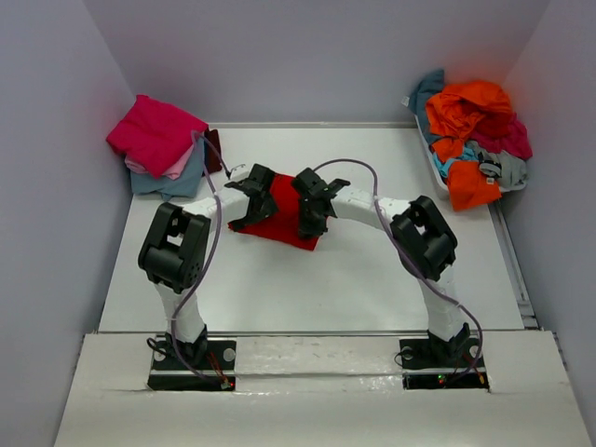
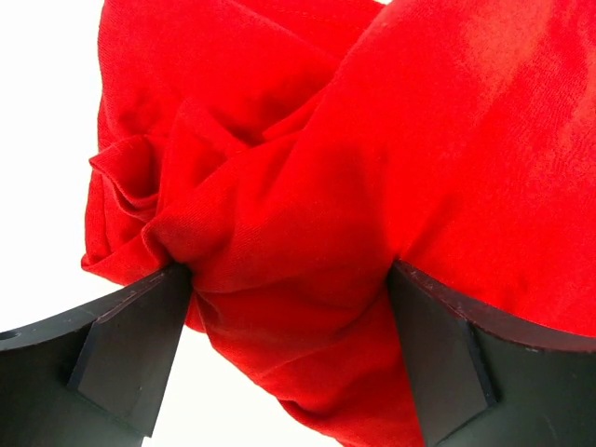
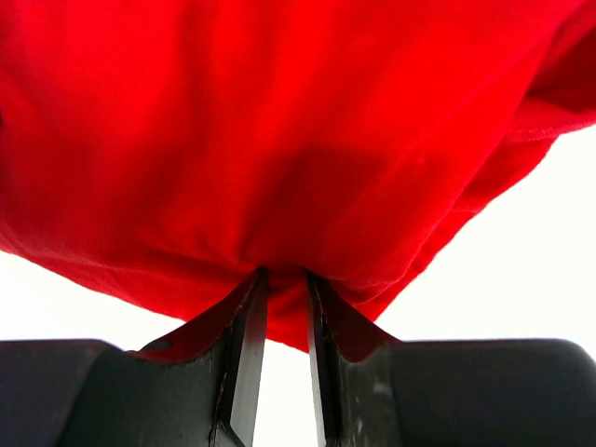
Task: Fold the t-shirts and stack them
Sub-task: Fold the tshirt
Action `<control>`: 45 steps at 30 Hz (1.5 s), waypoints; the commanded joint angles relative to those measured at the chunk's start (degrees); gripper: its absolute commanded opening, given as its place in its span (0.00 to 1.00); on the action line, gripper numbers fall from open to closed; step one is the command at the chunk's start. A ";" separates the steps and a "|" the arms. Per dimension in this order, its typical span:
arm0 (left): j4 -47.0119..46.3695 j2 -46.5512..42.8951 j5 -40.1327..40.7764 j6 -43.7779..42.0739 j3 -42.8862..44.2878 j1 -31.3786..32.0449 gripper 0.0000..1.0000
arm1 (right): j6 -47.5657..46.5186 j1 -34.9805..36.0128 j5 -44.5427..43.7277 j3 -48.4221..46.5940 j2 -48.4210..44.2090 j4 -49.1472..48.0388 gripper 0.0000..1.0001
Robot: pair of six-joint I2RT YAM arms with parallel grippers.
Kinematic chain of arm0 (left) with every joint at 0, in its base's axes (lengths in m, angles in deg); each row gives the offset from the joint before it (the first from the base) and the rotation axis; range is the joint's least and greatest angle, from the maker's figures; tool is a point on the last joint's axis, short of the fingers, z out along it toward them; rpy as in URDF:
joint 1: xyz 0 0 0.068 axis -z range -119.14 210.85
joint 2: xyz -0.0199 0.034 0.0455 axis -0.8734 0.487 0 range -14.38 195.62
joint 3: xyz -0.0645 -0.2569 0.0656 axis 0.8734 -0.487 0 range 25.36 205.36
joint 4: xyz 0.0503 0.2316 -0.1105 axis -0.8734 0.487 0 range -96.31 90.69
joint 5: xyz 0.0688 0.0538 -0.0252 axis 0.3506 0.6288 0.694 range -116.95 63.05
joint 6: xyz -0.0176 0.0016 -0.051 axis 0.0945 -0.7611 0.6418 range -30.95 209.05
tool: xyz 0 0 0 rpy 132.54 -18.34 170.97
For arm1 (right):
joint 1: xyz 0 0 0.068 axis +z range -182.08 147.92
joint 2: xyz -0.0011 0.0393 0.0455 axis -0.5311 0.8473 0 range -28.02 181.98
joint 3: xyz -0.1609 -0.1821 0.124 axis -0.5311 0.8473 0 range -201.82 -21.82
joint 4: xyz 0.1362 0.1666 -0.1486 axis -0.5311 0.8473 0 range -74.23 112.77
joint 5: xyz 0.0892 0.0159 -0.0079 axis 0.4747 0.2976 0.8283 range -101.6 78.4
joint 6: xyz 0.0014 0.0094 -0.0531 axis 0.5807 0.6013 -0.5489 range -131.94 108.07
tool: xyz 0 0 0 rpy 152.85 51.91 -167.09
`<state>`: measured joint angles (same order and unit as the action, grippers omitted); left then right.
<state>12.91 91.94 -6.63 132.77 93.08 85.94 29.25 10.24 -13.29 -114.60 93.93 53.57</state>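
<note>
A bright red t-shirt [image 1: 282, 222] lies folded small in the middle of the table, with both grippers down on it. My left gripper [image 1: 248, 199] is over its left edge. In the left wrist view that gripper [image 2: 289, 298] stands open, its jaws wide apart, and a bunched fold of the red t-shirt [image 2: 372, 158] bulges between them. My right gripper [image 1: 312, 210] is at the shirt's right side. Seen from the right wrist, this gripper [image 3: 287, 284] is shut on a thin pinch of the red t-shirt [image 3: 279, 121], which hangs over the fingers [image 3: 244, 354].
A stack of folded shirts [image 1: 160, 140], magenta on top over pale pink and grey-blue, sits at the back left corner. A white bin [image 1: 434, 168] at the back right holds a loose pile of orange, teal, magenta and grey shirts [image 1: 473, 121]. Walls close in on three sides.
</note>
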 commanded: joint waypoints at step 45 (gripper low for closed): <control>11.62 -16.50 4.46 -3.30 -1.73 -3.03 0.99 | -0.75 -1.81 -4.63 -1.60 -12.53 7.28 0.38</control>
<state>19.27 79.88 -7.42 130.41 85.69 80.82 31.16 8.69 -17.40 -108.83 84.55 58.08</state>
